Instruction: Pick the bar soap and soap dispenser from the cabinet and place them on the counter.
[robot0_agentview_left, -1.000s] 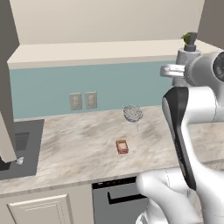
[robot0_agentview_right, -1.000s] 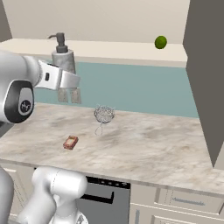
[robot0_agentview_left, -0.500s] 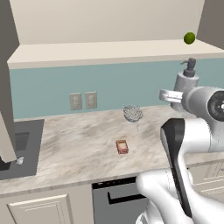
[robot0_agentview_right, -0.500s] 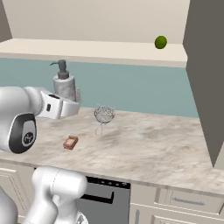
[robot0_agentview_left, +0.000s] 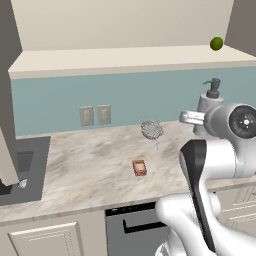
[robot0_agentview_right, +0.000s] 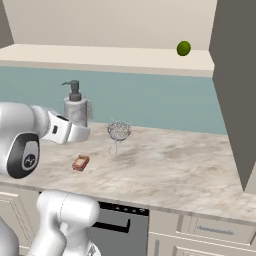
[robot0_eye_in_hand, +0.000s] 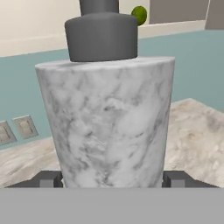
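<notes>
Dispenser stands upright between the gripper's fingers, jaws spread wide against its sides, near the counter. Soap lies on the counter to its left.

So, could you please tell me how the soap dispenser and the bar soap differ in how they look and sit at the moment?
The soap dispenser is a tall grey marbled cylinder with a dark pump head; the bar soap is a small, flat reddish-brown block. The dispenser stands upright, while the bar lies flat. The tool has a fingertip at each side of the dispenser; the bar lies free, apart from it. Both are at the counter rather than in the cabinet.
</notes>
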